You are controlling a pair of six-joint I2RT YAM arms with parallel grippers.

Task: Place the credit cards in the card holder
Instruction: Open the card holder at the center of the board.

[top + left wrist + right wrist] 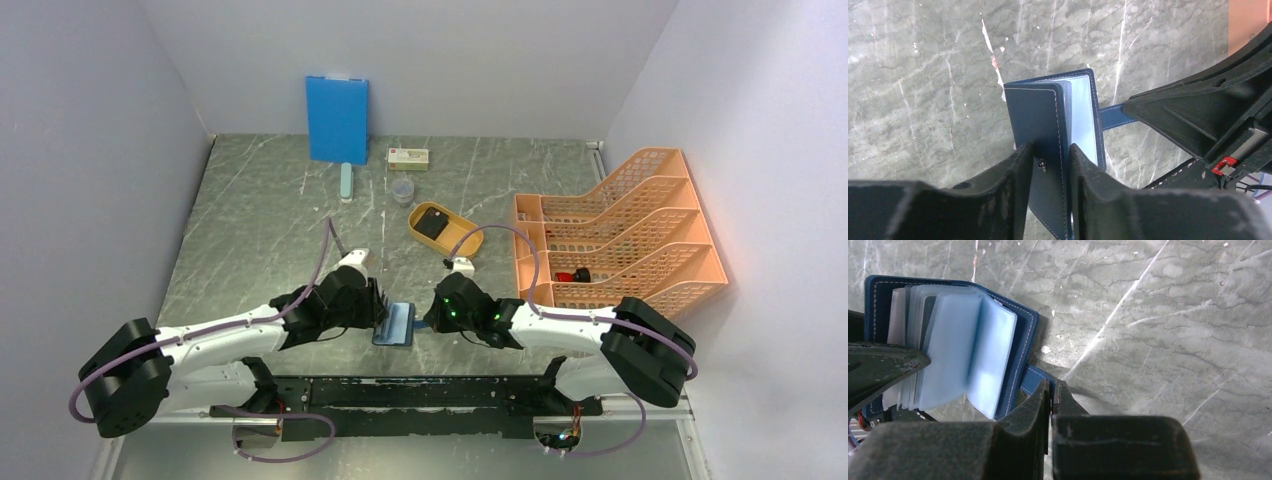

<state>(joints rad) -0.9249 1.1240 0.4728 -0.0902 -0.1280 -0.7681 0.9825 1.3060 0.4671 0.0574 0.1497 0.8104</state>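
From above, we see the card holder (395, 324) standing open on the table (260, 230) at its near edge, between the two arms. The left gripper (378, 312) meets it from the left and the right gripper (430, 320) from the right. Their jaws are too small to judge here.

From the left wrist, the left gripper (1050, 149) straddles the navy front cover (1035, 115). One finger sits on each side, closing on it just beside the snap (1042, 162). Pale sleeves (1080, 115) show behind the cover, and the clasp tab (1114, 116) runs right into the other gripper's tip.

From the right wrist, the right gripper (1052, 390) has its fingers pressed together on the clasp tab (1032, 381). The holder's clear sleeves (968, 355) are fanned out to its left, with one dark finger (883, 365) of the left gripper lying across them.
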